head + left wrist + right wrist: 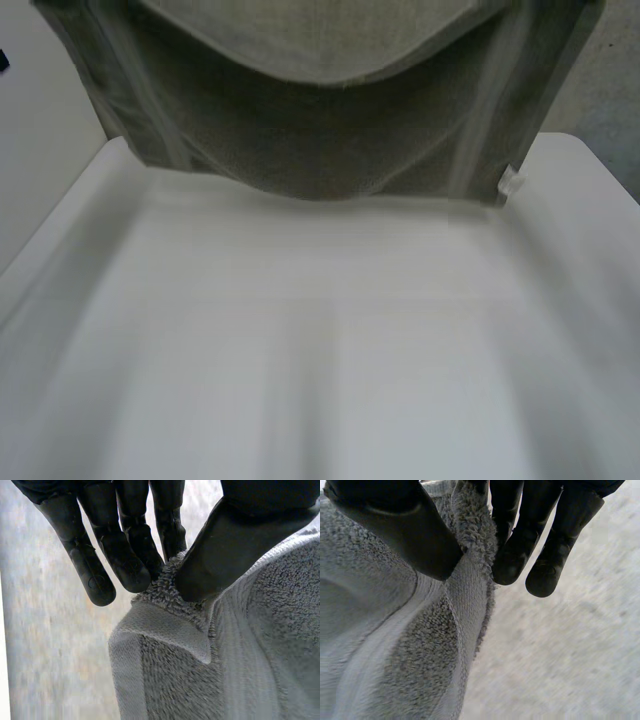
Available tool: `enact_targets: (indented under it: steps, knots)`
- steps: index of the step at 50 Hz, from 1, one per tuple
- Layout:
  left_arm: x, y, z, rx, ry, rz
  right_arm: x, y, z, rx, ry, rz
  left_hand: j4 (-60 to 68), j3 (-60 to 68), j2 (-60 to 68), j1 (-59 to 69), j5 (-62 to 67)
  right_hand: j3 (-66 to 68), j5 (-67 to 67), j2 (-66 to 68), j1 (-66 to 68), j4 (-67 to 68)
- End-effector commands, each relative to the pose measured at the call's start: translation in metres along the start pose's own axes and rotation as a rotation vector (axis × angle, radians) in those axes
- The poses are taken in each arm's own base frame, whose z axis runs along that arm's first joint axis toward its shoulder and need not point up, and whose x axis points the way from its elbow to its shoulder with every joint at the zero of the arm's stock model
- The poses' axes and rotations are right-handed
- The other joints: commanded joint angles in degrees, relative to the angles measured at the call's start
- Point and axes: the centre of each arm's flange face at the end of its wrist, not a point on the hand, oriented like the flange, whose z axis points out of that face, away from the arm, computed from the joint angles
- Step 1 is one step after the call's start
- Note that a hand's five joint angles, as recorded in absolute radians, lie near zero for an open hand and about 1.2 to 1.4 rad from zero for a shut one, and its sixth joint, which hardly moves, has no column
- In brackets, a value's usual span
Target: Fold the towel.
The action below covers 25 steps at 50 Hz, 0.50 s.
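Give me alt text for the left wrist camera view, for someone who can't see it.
The robot's black left hand pinches an edge of a grey terry towel between its thumb and fingers. The towel drapes away from the grip, its flat woven hem folding over just beyond the fingertips.

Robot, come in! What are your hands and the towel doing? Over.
Left hand pinching towel edge. Right hand pinching its edge too. Towel held up over table.
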Motion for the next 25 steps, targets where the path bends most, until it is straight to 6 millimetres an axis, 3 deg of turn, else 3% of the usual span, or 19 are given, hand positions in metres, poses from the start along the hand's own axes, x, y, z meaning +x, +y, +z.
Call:
enact_targets:
  steps: [1,2,5,7,11,13,18,25]
  knots:
    - [-0.004,0.070,-0.047,-0.258,0.010,-0.077,-0.020,0.061,-0.026,-0.240,-0.128,0.090,2.0,3.0,4.4,7.2,5.3,3.3,3.6,5.3,3.8,3.2]
    - [-0.008,0.082,-0.060,-0.308,0.009,-0.090,-0.027,0.074,-0.035,-0.287,-0.164,0.092,2.0,3.0,4.4,7.2,5.3,3.3,3.6,5.3,3.8,3.2]
    - [-0.012,0.093,-0.072,-0.346,0.008,-0.092,-0.036,0.083,-0.045,-0.326,-0.200,0.083,2.0,3.0,4.4,7.2,5.3,3.3,3.6,5.3,3.8,3.2]
    - [-0.018,0.107,-0.095,-0.407,0.013,-0.078,-0.047,0.098,-0.063,-0.391,-0.251,0.060,2.0,3.0,4.4,7.2,5.3,3.3,3.6,5.3,3.8,3.2]
    - [-0.018,0.111,-0.116,-0.440,0.022,-0.056,-0.053,0.103,-0.080,-0.438,-0.266,0.052,2.0,3.0,4.4,7.2,5.3,3.3,3.6,5.3,3.8,3.2]
    - [-0.016,0.107,-0.131,-0.444,0.027,-0.038,-0.054,0.097,-0.094,-0.452,-0.257,0.066,2.0,3.0,4.4,7.2,5.3,3.3,3.6,5.3,3.8,3.2]
    - [-0.018,0.092,-0.145,-0.410,0.016,-0.017,-0.045,0.084,-0.115,-0.431,-0.234,0.087,2.0,3.0,4.4,7.2,5.3,3.3,3.6,5.3,3.8,3.2]
    - [-0.020,0.069,-0.153,-0.352,0.022,0.021,-0.036,0.057,-0.130,-0.371,-0.214,0.107,2.0,3.0,4.4,7.2,5.3,3.3,3.6,5.3,3.8,3.2]
